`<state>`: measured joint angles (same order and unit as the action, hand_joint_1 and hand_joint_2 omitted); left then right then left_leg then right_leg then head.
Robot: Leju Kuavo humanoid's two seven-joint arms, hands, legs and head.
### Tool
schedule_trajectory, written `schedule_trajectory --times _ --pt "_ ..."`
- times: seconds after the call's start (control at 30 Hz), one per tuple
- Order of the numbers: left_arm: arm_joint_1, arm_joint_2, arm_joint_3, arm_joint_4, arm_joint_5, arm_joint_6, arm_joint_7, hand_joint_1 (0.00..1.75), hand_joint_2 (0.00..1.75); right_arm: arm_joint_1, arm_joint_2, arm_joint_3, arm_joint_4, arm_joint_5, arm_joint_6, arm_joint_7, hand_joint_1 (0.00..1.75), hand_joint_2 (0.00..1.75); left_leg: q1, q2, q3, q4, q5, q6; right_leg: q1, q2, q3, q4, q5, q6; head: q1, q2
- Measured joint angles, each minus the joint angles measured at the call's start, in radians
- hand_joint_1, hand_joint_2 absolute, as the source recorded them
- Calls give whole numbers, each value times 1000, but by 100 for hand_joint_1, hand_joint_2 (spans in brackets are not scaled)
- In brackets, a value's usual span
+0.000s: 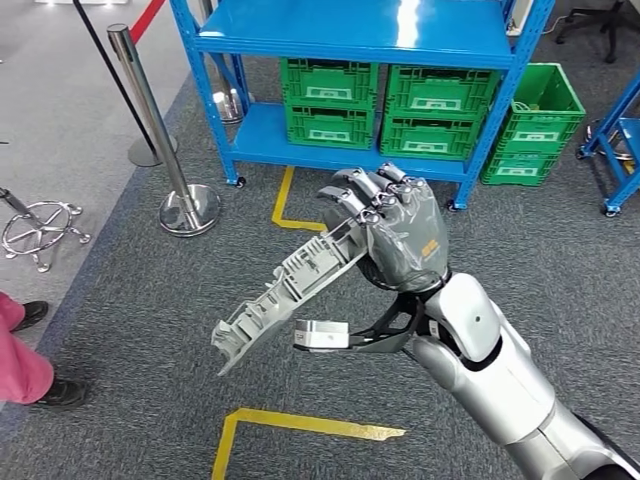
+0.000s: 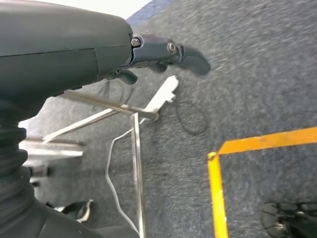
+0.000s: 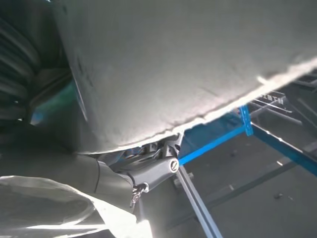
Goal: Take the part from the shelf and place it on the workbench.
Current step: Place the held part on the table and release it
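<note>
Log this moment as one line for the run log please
stage: carrying | right hand: grips grey part above carpet | left hand: holds nothing, over floor | blue shelf: ahead, green crates on lower level | workbench: unseen

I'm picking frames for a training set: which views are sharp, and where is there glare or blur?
Head view: sharp, the right hand holding the long grey ribbed plastic part; glare streak on the blue metal shelf.
Left wrist view: soft, motion-blurred carpet; the left hand's fingertips smeared.
Right wrist view: the part is close, blurred and blocks much of the frame.
</note>
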<state>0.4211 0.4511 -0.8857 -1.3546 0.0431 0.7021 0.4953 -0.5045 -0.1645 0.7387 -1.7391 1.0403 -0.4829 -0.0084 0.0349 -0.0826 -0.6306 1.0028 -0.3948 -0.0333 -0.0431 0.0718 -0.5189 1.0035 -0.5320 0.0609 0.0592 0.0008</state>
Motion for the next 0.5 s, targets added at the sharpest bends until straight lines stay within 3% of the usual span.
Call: schedule_trajectory --times 0.07,0.13,0.2,0.23,0.3,0.37,0.43,0.5 --pt "3 1 -5 0 0 0 0 0 175 0 0 0 0 0 0 2 175 175 0 25 -29 49 -27 -13 5 -39 -4 10 5 -27 -8 0" --pt "0 2 -10 0 1 1 0 0 175 -1 0 0 0 0 0 2 175 175 -2 65 -87 180 -97 -17 13 -78 -7 12 8 -49 -15 0" --pt "-5 2 -14 1 5 1 0 0 175 -1 0 0 0 0 0 2 175 175 -3 72 -126 286 -137 -13 22 -105 -8 13 7 -54 -15 0" --pt "-7 2 -16 1 8 1 0 0 175 -1 0 0 0 0 0 2 175 175 -5 73 -124 294 -132 -9 26 -118 -8 13 6 -56 -15 0" --pt "-9 3 -20 2 10 1 0 0 175 -3 0 1 0 0 -1 2 175 175 -12 88 -69 208 -82 4 31 -141 -6 13 4 -57 -15 0" --pt "-15 6 -26 3 11 1 0 0 175 -8 0 0 0 1 -1 2 175 175 -26 128 -5 89 -47 20 39 -161 -5 15 0 -54 -15 0" --pt "-22 8 -30 5 14 1 -2 0 175 -13 -1 0 0 2 -2 2 175 175 -37 145 14 40 -50 32 46 -181 -9 16 -3 -46 -14 0" --pt "-23 7 -34 8 19 1 -5 0 175 -14 -1 0 -1 3 -4 2 175 175 -35 125 10 32 -50 40 45 -196 -10 17 -9 -36 -14 0"
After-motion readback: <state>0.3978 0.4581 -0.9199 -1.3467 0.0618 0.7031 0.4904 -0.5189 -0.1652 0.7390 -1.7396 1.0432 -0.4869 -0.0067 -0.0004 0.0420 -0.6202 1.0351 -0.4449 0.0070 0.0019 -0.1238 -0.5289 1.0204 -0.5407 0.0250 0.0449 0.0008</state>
